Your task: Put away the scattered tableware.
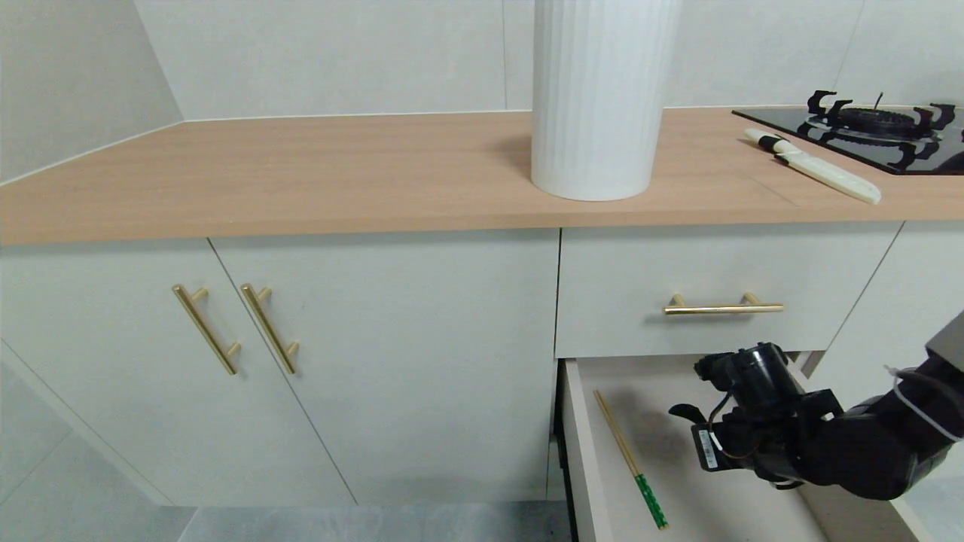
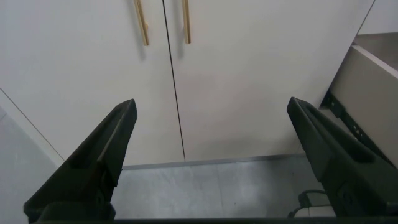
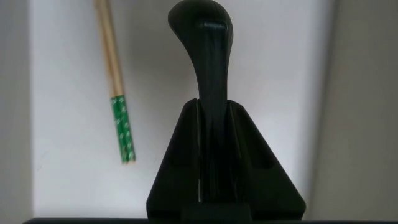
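Black utensil (image 3: 202,50) sits clamped in the right gripper (image 1: 712,433), over the open drawer (image 1: 584,452) where the chopsticks (image 1: 629,459) already lie. The step looks like stowing it: lower and release beside them. The knife (image 1: 817,165) waits on the countertop (image 1: 301,173). The left gripper (image 2: 211,143) is spread wide, holding nothing.

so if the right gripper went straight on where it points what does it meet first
Probably the bare floor of the open drawer: the right gripper, shut on a black utensil, points down into it, utensil tip leading. The chopsticks lie aside. Depth is unclear.
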Tool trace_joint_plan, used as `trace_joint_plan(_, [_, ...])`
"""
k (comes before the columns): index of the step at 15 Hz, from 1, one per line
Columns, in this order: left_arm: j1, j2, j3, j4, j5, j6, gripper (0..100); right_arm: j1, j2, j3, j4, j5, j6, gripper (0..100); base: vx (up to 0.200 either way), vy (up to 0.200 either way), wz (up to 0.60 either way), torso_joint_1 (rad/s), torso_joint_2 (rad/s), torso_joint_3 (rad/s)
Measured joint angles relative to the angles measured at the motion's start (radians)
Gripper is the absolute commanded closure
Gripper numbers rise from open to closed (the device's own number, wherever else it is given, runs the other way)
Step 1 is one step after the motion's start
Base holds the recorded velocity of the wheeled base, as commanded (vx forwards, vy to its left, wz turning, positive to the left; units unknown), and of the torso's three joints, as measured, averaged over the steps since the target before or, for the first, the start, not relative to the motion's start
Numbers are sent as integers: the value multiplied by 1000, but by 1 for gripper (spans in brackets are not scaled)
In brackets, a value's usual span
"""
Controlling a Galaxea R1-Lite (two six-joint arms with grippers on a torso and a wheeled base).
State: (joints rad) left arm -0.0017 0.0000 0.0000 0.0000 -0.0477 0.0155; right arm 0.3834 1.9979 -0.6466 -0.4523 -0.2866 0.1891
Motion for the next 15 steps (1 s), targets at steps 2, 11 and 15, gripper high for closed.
trace_joint_plan(2, [0,0,0,0,0,0,0,-1,56,0,-53,-3,7,100,0,0,0,0,0,0])
trace_joint_plan(11, [0,0,0,0,0,0,0,-1,228,5,-148,-39,12,100,0,0,0,0,0,0])
trace_joint_plan(15, [0,0,0,0,0,0,0,0,240,5,-150,-39,12,100,0,0,0,0,0,0])
